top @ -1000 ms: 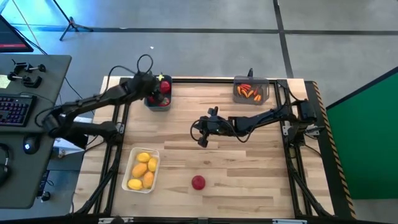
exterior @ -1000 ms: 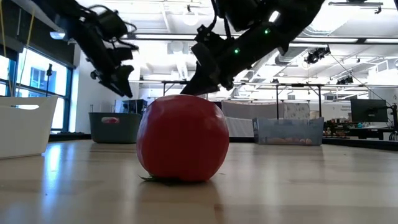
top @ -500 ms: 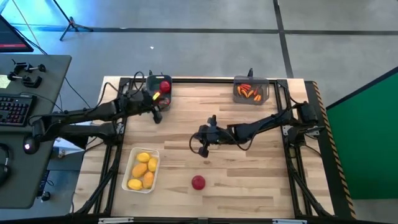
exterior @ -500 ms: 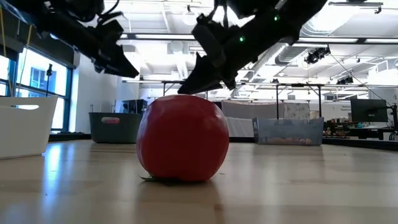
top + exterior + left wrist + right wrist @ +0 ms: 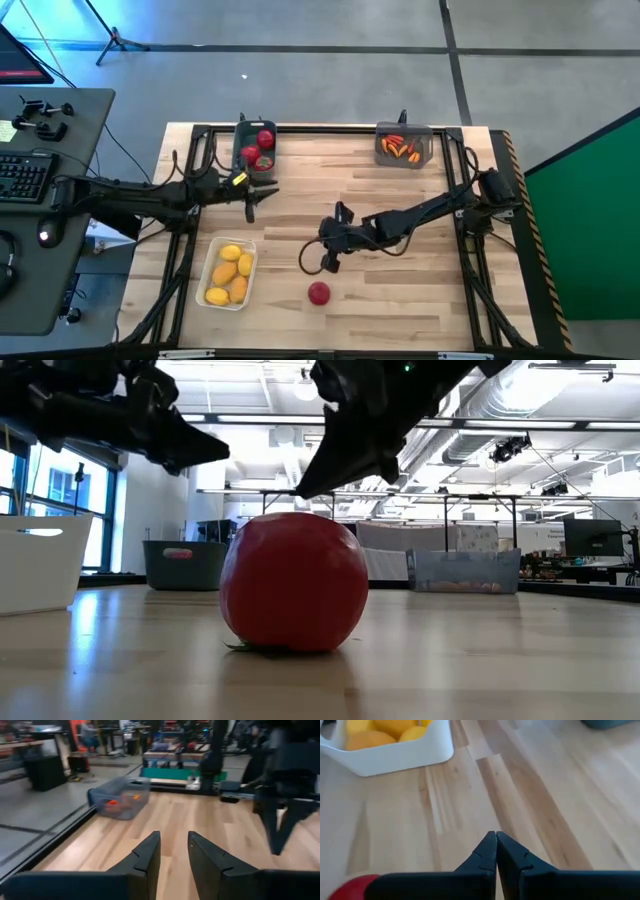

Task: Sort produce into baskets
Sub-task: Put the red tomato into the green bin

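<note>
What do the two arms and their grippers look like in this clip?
Both arms are dark, slender and jointed, with black cables looped along them. The left gripper carries a small yellow tag just behind it; its fingers are black, flat and tapered. The right gripper ends in black pointed fingers with notched inner edges.

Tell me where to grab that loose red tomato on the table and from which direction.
Grip the red tomato across its widest middle, coming straight down from above. It sits alone on bare wood, round, with nothing beside it to block the fingers. The right hand hovers just short of it with fingers shut, so it would need to open first. The left hand is farther off, near the dark basket.
</note>
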Available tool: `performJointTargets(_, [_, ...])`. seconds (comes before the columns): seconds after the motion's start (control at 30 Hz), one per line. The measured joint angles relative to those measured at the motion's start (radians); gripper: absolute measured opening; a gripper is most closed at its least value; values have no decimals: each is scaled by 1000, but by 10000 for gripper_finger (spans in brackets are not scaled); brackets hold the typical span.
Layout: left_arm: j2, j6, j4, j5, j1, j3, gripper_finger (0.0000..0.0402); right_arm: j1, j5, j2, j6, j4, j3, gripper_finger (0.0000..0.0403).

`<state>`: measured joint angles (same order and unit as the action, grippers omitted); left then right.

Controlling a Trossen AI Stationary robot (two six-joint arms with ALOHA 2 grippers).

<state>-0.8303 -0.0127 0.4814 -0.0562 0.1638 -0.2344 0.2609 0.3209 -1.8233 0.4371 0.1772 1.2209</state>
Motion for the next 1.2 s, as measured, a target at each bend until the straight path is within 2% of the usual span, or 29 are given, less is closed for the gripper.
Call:
performJointTargets(0.13, [0, 1, -1, 26, -28, 7, 65, 21, -1, 0, 48, 21, 4, 16])
performJointTargets(0.23, [0, 1, -14, 28, -46, 8, 55, 36, -1, 0, 80, 22, 4, 42])
performJointTargets(0.37, [-1, 27, -44, 28, -49, 8, 51, 60, 6, 0, 139, 24, 4, 92])
performJointTargets(0.57, [-1, -30, -73, 77, -64, 7, 51, 115, 96, 0, 219, 37, 4, 177])
performJointTargets(0.8, [-1, -45, -70, 80, -74, 8, 51, 176, 97, 0, 325, 35, 4, 264])
performJointTargets(1.07, [-1, -52, -74, 79, -74, 8, 51, 228, 64, -6, 371, -46, 4, 284])
performJointTargets(1.2, [-1, -51, -74, 79, -74, 7, 51, 234, 30, -59, 381, 15, 88, 284])
